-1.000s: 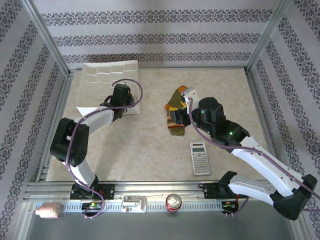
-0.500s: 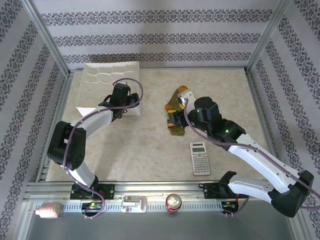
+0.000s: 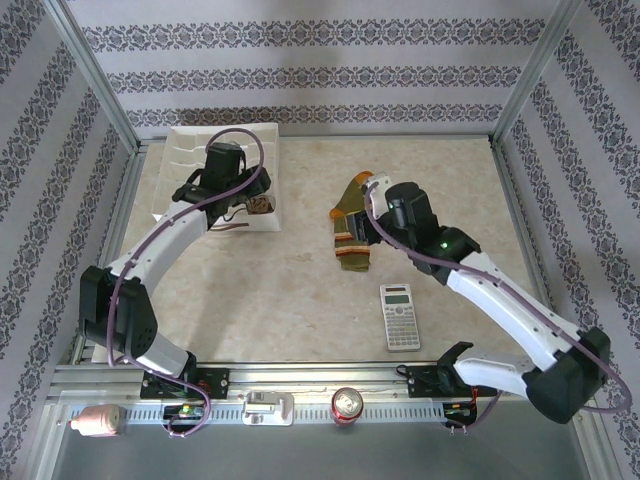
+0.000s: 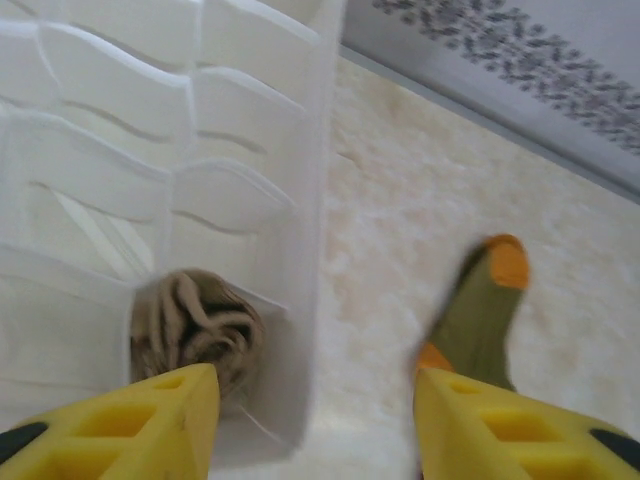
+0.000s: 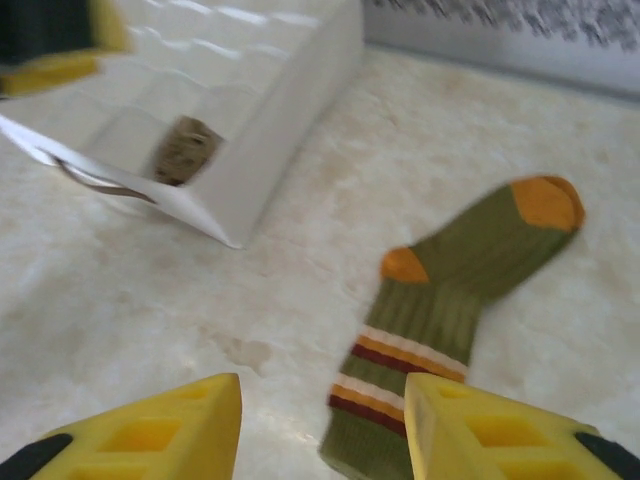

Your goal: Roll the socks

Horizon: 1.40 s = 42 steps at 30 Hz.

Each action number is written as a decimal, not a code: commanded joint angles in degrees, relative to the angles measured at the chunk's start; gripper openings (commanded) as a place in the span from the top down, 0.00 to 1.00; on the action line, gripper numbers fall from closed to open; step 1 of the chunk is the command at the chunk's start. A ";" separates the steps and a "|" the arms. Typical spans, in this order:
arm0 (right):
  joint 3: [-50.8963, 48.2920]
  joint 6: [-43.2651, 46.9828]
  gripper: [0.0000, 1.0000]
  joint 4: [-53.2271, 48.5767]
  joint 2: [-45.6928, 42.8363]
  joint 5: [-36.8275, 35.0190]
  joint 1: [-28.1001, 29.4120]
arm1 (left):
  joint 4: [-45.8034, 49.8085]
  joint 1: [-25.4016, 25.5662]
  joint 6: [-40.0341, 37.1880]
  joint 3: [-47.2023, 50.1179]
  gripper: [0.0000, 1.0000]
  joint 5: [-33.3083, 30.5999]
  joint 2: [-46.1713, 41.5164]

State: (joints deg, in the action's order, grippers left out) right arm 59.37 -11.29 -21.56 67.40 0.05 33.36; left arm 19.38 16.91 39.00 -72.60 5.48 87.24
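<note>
The brown-and-tan sock (image 4: 195, 335) lies rolled into a ball in a near-corner compartment of the white tray (image 4: 250, 120); it also shows as a rolled sock (image 3: 262, 205) from above and as a brown roll (image 5: 185, 150) in the right wrist view. My left gripper (image 4: 315, 400) hovers open just above it, holding nothing; from above the left gripper (image 3: 245, 193) is over the tray's near right corner. The olive sock (image 3: 352, 228) with orange toe and heel lies flat on the table. My right gripper (image 5: 325, 410) is open over the table beside the olive sock's (image 5: 450, 300) striped cuff.
A calculator (image 3: 402, 316) lies on the table near the front, right of centre. A soda can (image 3: 348, 405) stands on the front rail. The tray (image 3: 190, 150) sits at the back left against the frame.
The left gripper has opened, left the rolled brown sock in the tray and drawn back over the tray. The right gripper has come lower beside the olive sock.
</note>
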 commanded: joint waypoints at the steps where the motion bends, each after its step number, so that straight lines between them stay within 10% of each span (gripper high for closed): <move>1: 0.17 -6.88 0.57 -4.20 6.18 4.09 -3.37 | 3.10 3.50 8.75 4.55 0.53 9.56 -2.81; 11: 3.09 -7.72 0.53 2.46 28.25 9.38 -4.54 | -8.94 16.35 26.82 28.48 0.56 10.19 -13.57; 30: 5.14 -29.42 0.52 13.08 41.20 12.63 12.45 | 8.02 13.40 30.19 40.47 0.57 3.73 -38.02; 42: -13.25 13.22 0.45 21.99 17.92 5.17 19.73 | 9.02 13.14 37.68 46.67 0.57 6.07 -43.48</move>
State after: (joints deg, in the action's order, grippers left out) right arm 52.38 -16.16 -2.83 88.82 7.92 50.59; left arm 26.79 30.63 73.47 -26.72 10.52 43.33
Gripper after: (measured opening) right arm 0.545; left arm 0.429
